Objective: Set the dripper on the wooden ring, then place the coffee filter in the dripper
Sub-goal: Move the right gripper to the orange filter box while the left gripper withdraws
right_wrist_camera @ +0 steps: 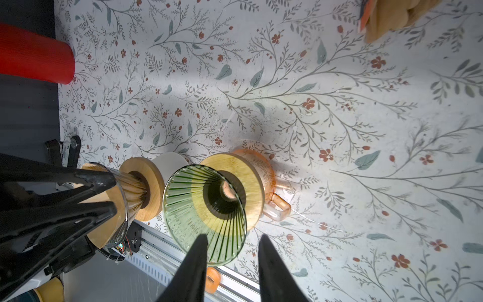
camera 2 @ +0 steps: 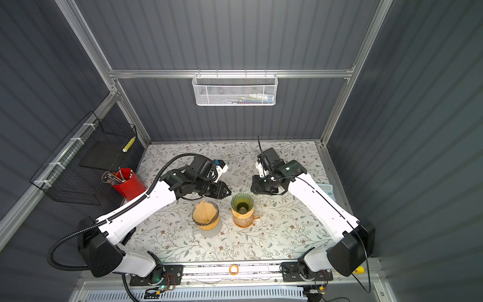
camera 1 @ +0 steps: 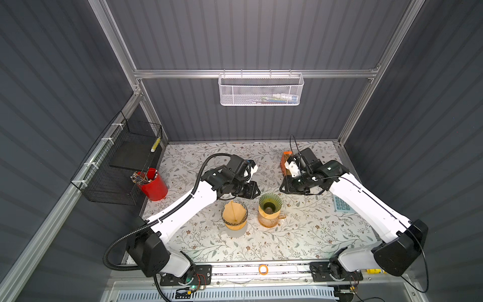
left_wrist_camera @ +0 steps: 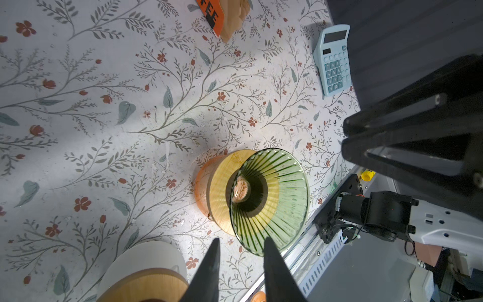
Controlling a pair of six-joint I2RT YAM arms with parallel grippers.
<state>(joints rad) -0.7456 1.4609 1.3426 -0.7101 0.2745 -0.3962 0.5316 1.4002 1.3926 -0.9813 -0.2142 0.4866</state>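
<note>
A brown paper coffee filter (camera 1: 232, 212) (camera 2: 204, 211) sits inside a clear glass dripper (camera 1: 234, 218) (right_wrist_camera: 122, 206) on a wooden collar and white cup (left_wrist_camera: 141, 258). Beside it a green ribbed glass dripper (camera 1: 270, 202) (camera 2: 242, 202) (left_wrist_camera: 271, 201) (right_wrist_camera: 206, 214) stands empty on an orange glass carafe (right_wrist_camera: 277, 206). My left gripper (camera 1: 257, 192) (camera 2: 228, 193) (left_wrist_camera: 241, 240) hovers behind and between the two drippers, open, holding nothing. My right gripper (camera 1: 282, 188) (camera 2: 253, 187) (right_wrist_camera: 232, 236) hangs just behind the green dripper, open and empty too.
An orange pack of spare filters (camera 1: 286, 163) (left_wrist_camera: 217, 18) lies at the back right. A pale blue calculator (left_wrist_camera: 334, 60) (camera 1: 341, 204) lies near the right edge. A red cup of utensils (camera 1: 153, 184) stands left, beside a black wire basket (camera 1: 122, 162). An orange ring (camera 1: 263, 269) rests on the front rail.
</note>
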